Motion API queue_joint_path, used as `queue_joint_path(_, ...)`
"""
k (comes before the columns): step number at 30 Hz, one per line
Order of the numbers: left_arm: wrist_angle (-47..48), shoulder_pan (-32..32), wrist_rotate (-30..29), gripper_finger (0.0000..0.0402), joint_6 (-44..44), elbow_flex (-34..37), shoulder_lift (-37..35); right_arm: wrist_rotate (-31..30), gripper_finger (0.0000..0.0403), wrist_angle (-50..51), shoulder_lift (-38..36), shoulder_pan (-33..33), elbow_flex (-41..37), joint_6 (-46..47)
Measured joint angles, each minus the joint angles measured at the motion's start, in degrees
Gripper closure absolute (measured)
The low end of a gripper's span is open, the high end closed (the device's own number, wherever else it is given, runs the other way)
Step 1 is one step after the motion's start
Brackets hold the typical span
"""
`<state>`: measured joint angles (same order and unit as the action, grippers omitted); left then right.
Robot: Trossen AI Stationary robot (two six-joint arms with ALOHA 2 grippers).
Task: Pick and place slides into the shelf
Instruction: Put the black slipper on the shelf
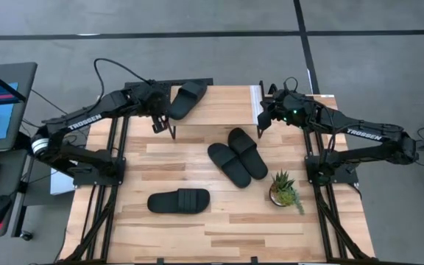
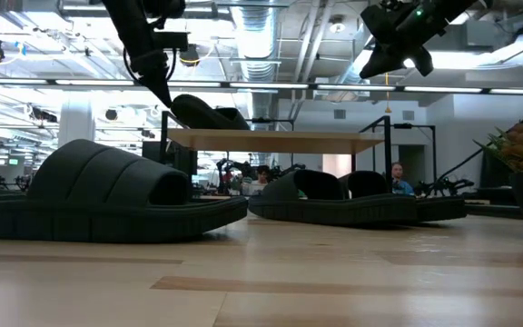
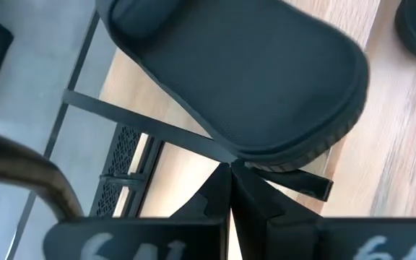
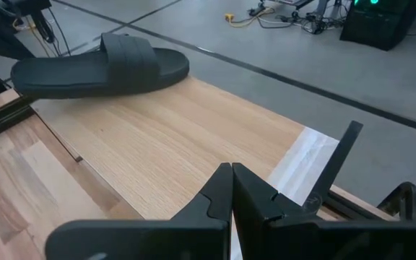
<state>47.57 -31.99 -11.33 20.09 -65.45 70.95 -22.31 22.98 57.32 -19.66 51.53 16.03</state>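
A black slide (image 1: 188, 98) lies on the far left corner of the shelf (image 1: 219, 107), strap toward the far side, its heel end jutting past the shelf's left edge. My left gripper (image 3: 230, 170) is shut, its tips at that heel end. Two more slides (image 1: 238, 156) lie side by side on the table's middle, and another (image 1: 179, 200) lies near the front left. My right gripper (image 1: 263, 118) hangs shut above the shelf's right end, over its white strip (image 4: 302, 162), and touches nothing. My left gripper's shut fingertips (image 3: 219, 189) meet the rim of the slide's heel end (image 3: 266, 155), with nothing between them. They slant down at it from the table's left. The slide lies sole down on the shelf top, its heel part over the edge.
A small potted plant (image 1: 282, 190) stands on the table at the front right. The shelf's thin black legs (image 3: 143, 123) show below the held-off heel. Bare wood lies between the shelf and the loose slides, and most of the shelf top (image 4: 179, 144) is bare.
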Motion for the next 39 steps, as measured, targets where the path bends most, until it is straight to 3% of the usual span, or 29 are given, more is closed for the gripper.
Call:
queue_joint_path(13, -6.26, 2.69, 4.0, 0.0401, -3.52, -0.02, 0.69, 0.13, 0.0403, 0.0, 0.0, 0.0, 0.0, -0.02)
queue_joint_path(26, -38.78, 4.57, 13.3, 0.0401, -5.03, -0.4, 2.6, 0.14, 0.0403, 0.2, 0.0, 0.0, 0.0, -0.02)
queue_joint_path(28, -39.8, 4.32, 14.2, 0.0401, -6.58, -1.59, 3.94, 0.16, 0.0403, 0.27, 0.02, 0.0, 0.0, -0.02)
queue_joint_path(33, -36.07, 2.63, 13.58, 0.0402, -7.14, -11.74, 10.33, 0.16, 0.0403, 0.66, 0.17, 0.0, -0.04, 0.0)
queue_joint_path(39, -16.33, -3.16, 14.1, 0.0402, -0.33, -34.09, 20.63, 0.45, 0.0403, 0.88, 0.17, 0.13, -0.04, 0.02)
